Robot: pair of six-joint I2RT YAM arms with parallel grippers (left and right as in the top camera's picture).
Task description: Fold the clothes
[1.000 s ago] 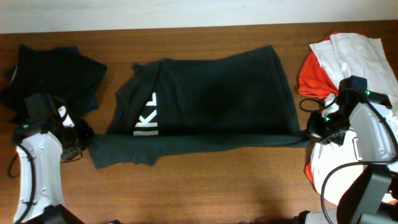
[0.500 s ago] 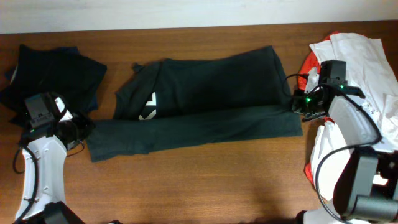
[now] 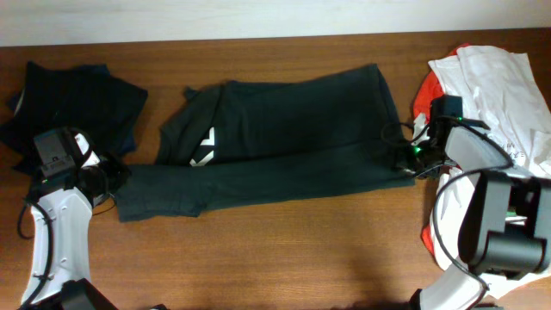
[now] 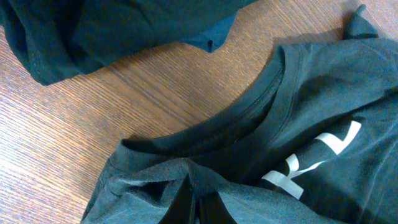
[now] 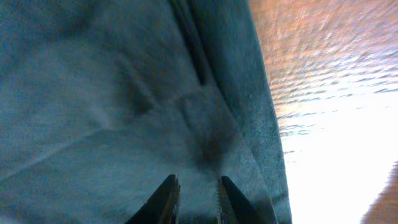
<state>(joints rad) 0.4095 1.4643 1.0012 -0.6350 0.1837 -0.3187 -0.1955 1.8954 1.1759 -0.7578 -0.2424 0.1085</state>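
The clothes in hand are a large dark green T-shirt (image 3: 293, 138) spread across the middle of the table, its near strip folded up over the body. Only a scrap of its white lettering (image 3: 203, 148) shows; in the left wrist view the lettering (image 4: 311, 168) lies beside the collar (image 4: 261, 106). My left gripper (image 3: 110, 177) (image 4: 196, 208) is shut on a bunched fold at the shirt's left end. My right gripper (image 3: 405, 162) (image 5: 196, 196) hovers over the shirt's right hem, its fingers (image 5: 166, 199) parted with flat cloth showing between them.
A dark navy-black shirt (image 3: 73, 99) (image 4: 93, 31) lies crumpled at the far left. At the far right a white shirt (image 3: 491, 73) sits heaped on a red-orange one (image 3: 424, 99). Bare wooden table (image 3: 284, 258) runs along the front.
Both grippers carried the shirt's near edge away from the front, laying it over the body and covering most of the lettering. The right jaws have since parted off the hem; the left stays shut.
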